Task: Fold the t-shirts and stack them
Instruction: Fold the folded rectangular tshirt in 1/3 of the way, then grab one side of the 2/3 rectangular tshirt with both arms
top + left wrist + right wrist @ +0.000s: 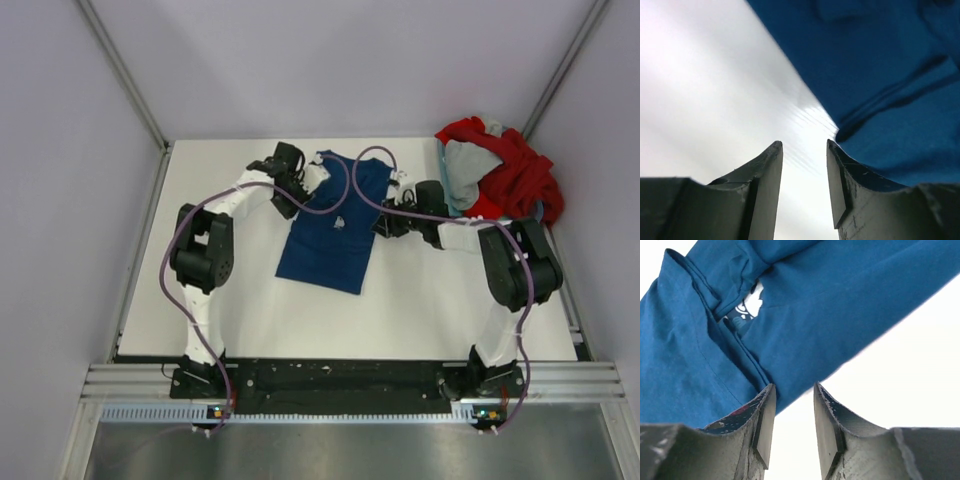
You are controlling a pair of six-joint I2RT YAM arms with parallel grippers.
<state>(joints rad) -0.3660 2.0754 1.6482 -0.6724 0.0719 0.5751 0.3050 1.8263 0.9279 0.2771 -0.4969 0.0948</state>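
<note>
A navy blue t-shirt (333, 228) lies folded lengthwise in the middle of the white table, a bit of its pale print showing (747, 307). My left gripper (296, 197) sits at its left edge, open and empty; the cloth edge (880, 75) lies just past the right fingertip (837, 165). My right gripper (384, 226) sits at its right edge, open and empty, the shirt's edge (830, 305) just past the fingertips. A heap of red (515, 170) and grey (470, 170) t-shirts lies at the back right.
Pale walls and metal frame posts close in the white table (220, 300) at the left, back and right. A black rail (330, 375) runs along the near edge between the arm bases. Purple cables loop over both arms and above the navy shirt.
</note>
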